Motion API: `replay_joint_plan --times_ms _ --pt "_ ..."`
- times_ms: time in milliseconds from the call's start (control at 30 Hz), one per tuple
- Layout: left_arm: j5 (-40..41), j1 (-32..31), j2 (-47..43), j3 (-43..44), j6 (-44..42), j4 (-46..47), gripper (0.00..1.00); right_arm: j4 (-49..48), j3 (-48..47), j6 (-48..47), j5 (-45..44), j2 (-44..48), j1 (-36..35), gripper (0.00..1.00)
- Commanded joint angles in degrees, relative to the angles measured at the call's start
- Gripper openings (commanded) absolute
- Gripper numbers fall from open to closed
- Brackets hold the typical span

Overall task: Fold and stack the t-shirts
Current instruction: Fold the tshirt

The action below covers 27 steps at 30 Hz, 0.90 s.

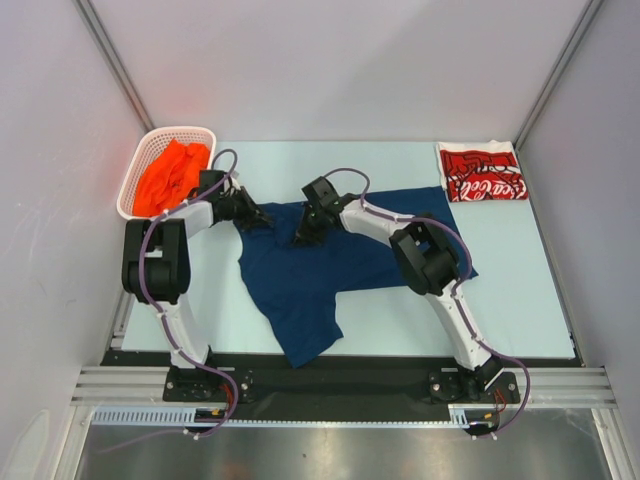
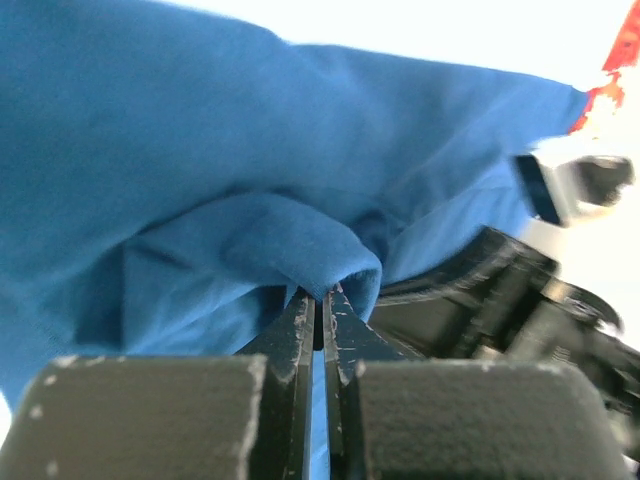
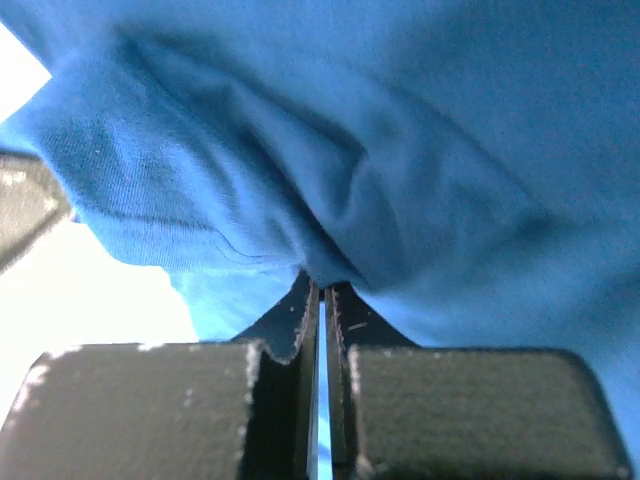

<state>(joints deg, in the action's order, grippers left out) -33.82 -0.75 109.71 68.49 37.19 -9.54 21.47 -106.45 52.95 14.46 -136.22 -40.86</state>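
flat, rumpled navy t-shirt (image 1: 300,285), two pincers pinching

Folded red t-shirt (image 1: 483,172), beyond and right of the navy t-shirt (image 1: 300,280): white Coca-Cola script across its near fold, part of the lettering cut off. Left wrist view catches a red-and-white sliver, too blurred to read.
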Motion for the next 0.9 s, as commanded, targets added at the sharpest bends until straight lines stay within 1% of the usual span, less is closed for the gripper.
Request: replay_joint_plan --times_ms 0,33,67,133,167,233,533,700,867 --pt "3.6 0.1 -5.1 1.5 -5.5 -7.2 0.0 10.2 -1.4 -9.4 1.3 6.5 0.4 0.0" --pt "4.5 0.0 -6.3 0.3 -7.0 -9.7 0.0 14.3 -1.3 -11.1 1.9 7.5 0.6 0.0" --pt "5.6 -0.3 -8.9 -0.5 -7.7 -10.3 0.01 15.6 -1.0 -12.6 2.7 7.9 0.7 0.0" --pt "7.1 -0.7 -11.2 -3.8 -8.7 -11.6 0.04 19.2 -0.4 -16.2 3.6 8.5 1.2 0.0" --pt "8.0 -1.1 -13.3 -4.9 -9.3 -12.5 0.06 19.7 0.6 -17.1 4.0 9.4 1.3 0.0" --pt "8.4 -1.4 -14.8 -8.2 -9.7 -12.8 0.06 20.8 1.4 -19.4 4.9 9.9 1.7 0.0" --pt "9.5 -2.8 -22.0 -16.4 -9.4 -14.6 0.06 25.3 -0.2 -25.3 8.3 8.3 3.0 0.0" --pt "9.5 -3.2 -24.0 -19.4 -8.7 -14.3 0.08 25.9 1.0 -26.9 9.1 9.0 3.5 0.0" --pt "8.8 -3.6 -23.1 -21.0 -7.7 -13.5 0.11 26.0 1.3 -27.7 11.3 8.0 4.4 0.0"
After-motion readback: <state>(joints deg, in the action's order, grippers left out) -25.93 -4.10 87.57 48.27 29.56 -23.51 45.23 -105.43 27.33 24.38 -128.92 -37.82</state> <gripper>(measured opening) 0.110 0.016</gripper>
